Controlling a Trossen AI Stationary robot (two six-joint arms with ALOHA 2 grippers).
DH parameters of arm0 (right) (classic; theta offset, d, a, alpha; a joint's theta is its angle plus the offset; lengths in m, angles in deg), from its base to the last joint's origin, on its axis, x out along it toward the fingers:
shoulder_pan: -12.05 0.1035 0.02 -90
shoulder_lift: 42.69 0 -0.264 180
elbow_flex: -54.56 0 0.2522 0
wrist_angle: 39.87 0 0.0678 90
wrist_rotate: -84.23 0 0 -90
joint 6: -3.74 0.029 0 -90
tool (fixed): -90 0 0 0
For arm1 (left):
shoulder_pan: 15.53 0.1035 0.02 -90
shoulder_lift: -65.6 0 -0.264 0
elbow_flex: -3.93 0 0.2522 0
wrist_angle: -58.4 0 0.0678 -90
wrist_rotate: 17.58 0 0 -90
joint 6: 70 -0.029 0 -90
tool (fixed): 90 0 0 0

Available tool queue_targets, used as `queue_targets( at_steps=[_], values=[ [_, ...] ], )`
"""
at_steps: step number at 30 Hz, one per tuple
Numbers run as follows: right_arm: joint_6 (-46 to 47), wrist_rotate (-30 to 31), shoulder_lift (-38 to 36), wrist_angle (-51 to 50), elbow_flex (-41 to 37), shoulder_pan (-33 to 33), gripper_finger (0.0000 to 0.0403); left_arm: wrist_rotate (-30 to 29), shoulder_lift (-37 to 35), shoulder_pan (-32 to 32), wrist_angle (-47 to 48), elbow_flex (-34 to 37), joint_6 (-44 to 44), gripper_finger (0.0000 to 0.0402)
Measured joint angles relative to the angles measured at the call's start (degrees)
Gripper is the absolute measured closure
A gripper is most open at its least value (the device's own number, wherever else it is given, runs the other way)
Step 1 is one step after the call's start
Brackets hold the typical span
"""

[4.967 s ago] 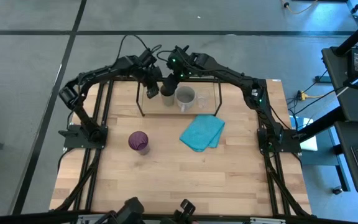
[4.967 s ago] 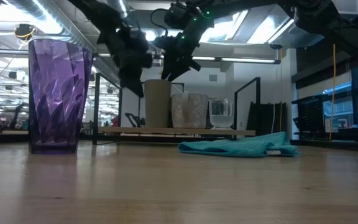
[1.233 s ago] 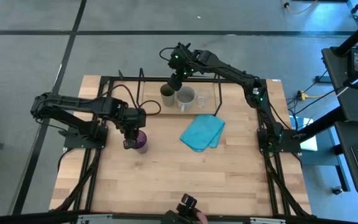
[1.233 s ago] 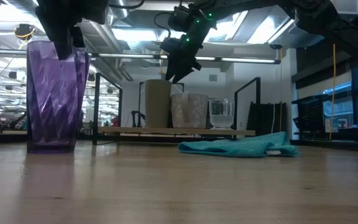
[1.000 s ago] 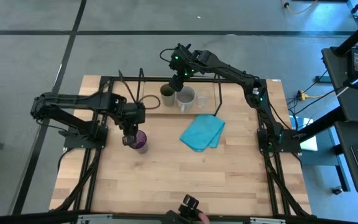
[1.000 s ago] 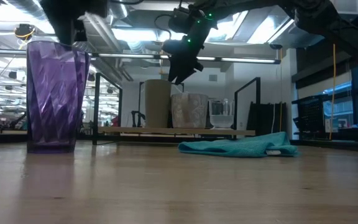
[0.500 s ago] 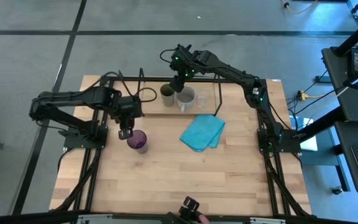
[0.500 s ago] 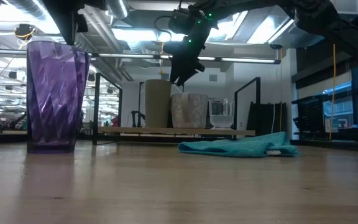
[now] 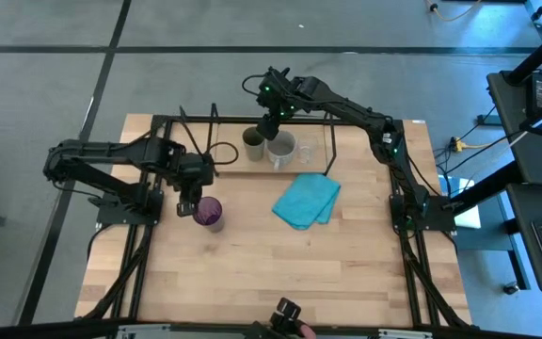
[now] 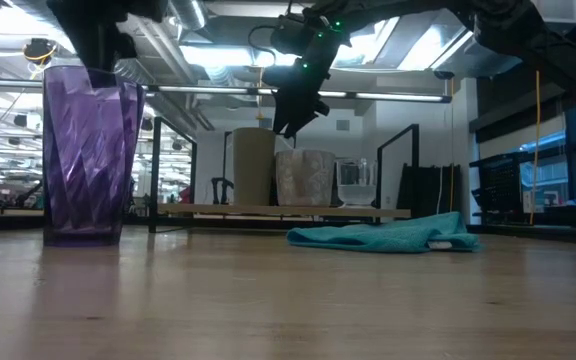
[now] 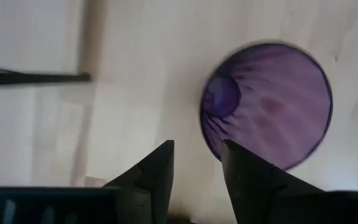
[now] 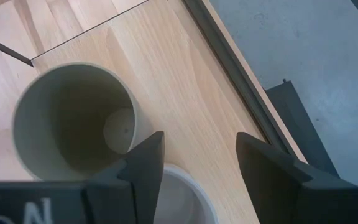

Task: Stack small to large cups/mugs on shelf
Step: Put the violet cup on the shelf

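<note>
The purple tumbler stands upright on the bare tabletop at the left. My left gripper hangs open, pointing down, just above and to the left of the tumbler's rim. The olive-green cup, the grey mug and the small clear glass stand in a row on the shelf's wooden base. My right gripper hovers open above the olive cup and the mug.
A folded turquoise cloth lies on the table in front of the shelf, right of the tumbler. The shelf's thin black uprights stand round the cups. The near half of the table is bare wood.
My left gripper has swung from the shelf over to the purple tumbler, rolling a little, and ended slightly higher. The tumbler stands where it was.
</note>
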Motion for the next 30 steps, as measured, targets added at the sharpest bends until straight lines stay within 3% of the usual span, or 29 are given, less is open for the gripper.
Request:
queue_targets(
  at_steps=[30],
  values=[
    [-2.95,0.0,0.0,-0.09,0.02,-0.01,0.0202,0.72,0.04,0.16,-12.25,12.97,4.0,0.0278]
  ],
)
